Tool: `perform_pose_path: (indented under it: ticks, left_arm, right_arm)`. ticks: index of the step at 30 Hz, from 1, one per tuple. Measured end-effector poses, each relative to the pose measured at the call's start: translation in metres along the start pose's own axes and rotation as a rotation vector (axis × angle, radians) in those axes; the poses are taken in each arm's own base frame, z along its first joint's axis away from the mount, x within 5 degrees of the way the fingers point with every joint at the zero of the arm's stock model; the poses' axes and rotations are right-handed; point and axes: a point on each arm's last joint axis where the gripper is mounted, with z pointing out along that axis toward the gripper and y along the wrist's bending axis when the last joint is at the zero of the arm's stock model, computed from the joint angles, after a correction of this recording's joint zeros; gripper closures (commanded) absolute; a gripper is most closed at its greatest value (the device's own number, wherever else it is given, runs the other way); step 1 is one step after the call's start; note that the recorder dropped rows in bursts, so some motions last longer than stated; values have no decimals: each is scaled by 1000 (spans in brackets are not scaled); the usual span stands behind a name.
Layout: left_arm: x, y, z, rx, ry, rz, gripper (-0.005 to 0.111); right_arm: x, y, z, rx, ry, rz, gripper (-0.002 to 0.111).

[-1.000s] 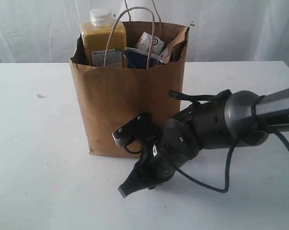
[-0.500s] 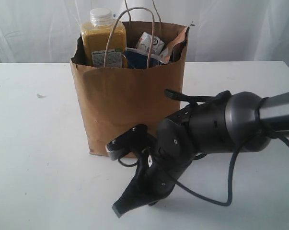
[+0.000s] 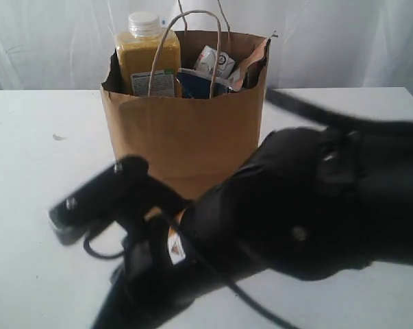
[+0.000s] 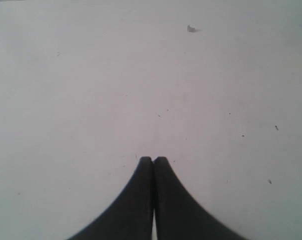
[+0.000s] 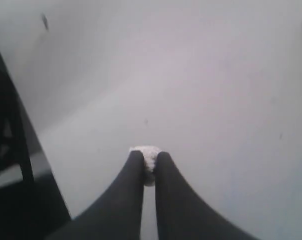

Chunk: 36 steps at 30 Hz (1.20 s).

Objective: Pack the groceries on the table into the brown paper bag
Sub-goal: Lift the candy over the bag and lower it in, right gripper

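Closest to the near edge of the surface (image 3: 35,185), the right arm (image 3: 309,205) is a large dark blur coming in from the right edge and reaching across the middle. In the right wrist view, the right fingers (image 5: 133,175) are drawn narrow, with a small white lump (image 5: 149,152) pinched between their tips. The lump shows just past the tips and in the slit between them. Plain white surface lies behind it, and a dark piece of the arm sits to one side.

The left fingers (image 4: 140,185) are pressed together tip to tip with nothing between them. They are over bare surface marked only by a few dark specks. A loose lump (image 4: 192,28) lies well ahead of those tips, apart from them.

Farther back, the paper bag (image 3: 185,144) stands upright about midway between the left and right edges, nearer the far edge than the near one. The blurred arm overlaps its lower front, and I cannot tell whether they touch. A yellow bottle (image 3: 148,58) with a white cap, a small carton (image 3: 215,63) and a dark blue pouch (image 3: 251,65) rise above its jagged rim. The loop handles (image 3: 192,41) stand up between them.

To the left of the bag, the surface is open as far as the left edge apart from the loose lump (image 3: 55,136). To the right, a bare strip runs along the far edge to the far right corner. A white curtain (image 3: 55,41) hangs beyond the far edge.
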Motion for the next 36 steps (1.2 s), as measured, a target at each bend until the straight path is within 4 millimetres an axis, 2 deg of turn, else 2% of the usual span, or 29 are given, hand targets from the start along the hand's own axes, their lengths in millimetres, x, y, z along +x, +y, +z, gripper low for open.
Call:
perform_pose_path:
  ticks: [2, 7, 9, 11, 17, 19, 24, 29, 36]
  left_arm:
    - [0, 0, 0, 0, 0, 0, 107]
    - [0, 0, 0, 0, 0, 0, 107]
    - [0, 0, 0, 0, 0, 0, 107]
    - [0, 0, 0, 0, 0, 0, 107]
    - [0, 0, 0, 0, 0, 0, 107]
    - [0, 0, 0, 0, 0, 0, 107]
    - [0, 0, 0, 0, 0, 0, 107]
    - [0, 0, 0, 0, 0, 0, 107]
    - [0, 0, 0, 0, 0, 0, 107]
  right_arm:
    - [-15, 4, -24, -8, -145, -9, 108]
    - [-55, 8, -88, -13, -673, -9, 108]
    - [-66, 5, -102, -6, -798, 6, 108]
    - [-77, -4, -108, 21, -849, 31, 108]
    - [-101, -59, -102, 133, -764, 186, 108]
    - [-104, -70, -99, 148, -716, 226, 108]
    - [-107, -74, -89, 148, -649, 241, 108]
    - [-109, -79, -70, 159, -594, 229, 108]
    - [-108, -88, -48, 223, -529, 131, 108]
